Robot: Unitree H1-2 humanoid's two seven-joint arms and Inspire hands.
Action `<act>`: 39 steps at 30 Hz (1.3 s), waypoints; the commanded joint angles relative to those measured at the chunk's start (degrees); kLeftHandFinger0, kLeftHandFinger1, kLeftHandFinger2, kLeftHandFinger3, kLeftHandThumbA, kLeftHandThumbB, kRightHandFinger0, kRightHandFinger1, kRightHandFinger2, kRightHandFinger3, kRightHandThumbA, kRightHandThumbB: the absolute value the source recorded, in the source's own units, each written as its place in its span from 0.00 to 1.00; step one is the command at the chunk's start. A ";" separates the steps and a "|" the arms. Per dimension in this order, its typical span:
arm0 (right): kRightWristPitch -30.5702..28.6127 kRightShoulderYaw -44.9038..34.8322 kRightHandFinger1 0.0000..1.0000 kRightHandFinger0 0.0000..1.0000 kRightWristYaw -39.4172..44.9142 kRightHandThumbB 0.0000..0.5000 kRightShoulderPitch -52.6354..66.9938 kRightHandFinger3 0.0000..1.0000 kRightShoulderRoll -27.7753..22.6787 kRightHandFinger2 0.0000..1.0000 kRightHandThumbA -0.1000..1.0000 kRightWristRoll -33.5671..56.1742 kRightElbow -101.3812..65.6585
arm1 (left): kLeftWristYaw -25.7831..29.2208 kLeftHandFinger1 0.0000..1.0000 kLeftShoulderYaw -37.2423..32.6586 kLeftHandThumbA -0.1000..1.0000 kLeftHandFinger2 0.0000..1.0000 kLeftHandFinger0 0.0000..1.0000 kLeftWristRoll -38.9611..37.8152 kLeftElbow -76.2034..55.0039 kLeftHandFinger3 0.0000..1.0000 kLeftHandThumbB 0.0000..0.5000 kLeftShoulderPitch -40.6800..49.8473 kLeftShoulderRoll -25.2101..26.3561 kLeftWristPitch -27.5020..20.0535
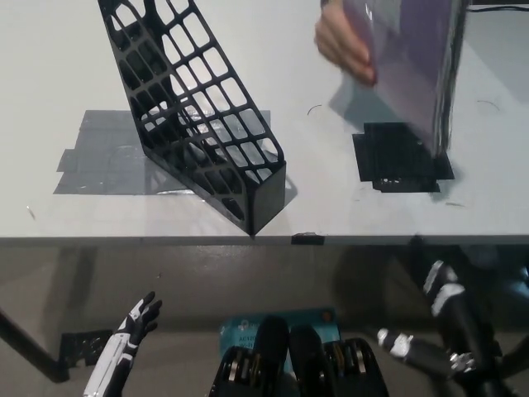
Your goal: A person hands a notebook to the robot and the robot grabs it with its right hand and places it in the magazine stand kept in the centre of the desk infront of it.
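A person's hand (pixel 343 41) at the top right holds a purple notebook (pixel 409 66) upright above the desk, over a black tape patch (pixel 401 157). The black lattice magazine stand (pixel 194 107) stands on the white desk (pixel 66 66), left of centre, its open top tilted toward the upper left. My black right hand (pixel 442 318) is below the desk's front edge at the lower right, fingers apart and holding nothing. My white left hand (pixel 132 331) rests low at the lower left, open, well below the desk.
Grey tape patches (pixel 103 157) lie under and left of the stand. The desk's front edge (pixel 165 240) runs across the picture's middle, with floor below it. A small black mark (pixel 307 239) sits on that edge near the stand's corner.
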 commanded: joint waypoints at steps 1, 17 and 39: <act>-1.50 -3.17 1.00 1.00 -2.68 0.52 -4.27 1.00 0.84 1.00 1.00 0.15 -6.93 | -0.63 1.00 -0.45 1.00 1.00 1.00 1.11 -0.52 1.00 1.00 -0.90 1.23 -3.17; 1.78 -9.21 1.00 1.00 -6.81 0.57 -17.07 1.00 1.30 1.00 1.00 -4.70 -10.00 | -0.35 1.00 -0.51 1.00 1.00 1.00 2.10 -0.86 1.00 1.00 -0.96 1.44 -3.17; 7.56 -7.78 1.00 1.00 -6.16 0.49 -36.51 1.00 -0.36 1.00 1.00 -5.72 7.66 | -0.83 1.00 -0.44 1.00 1.00 1.00 1.32 -0.31 1.00 1.00 -1.96 1.15 -3.17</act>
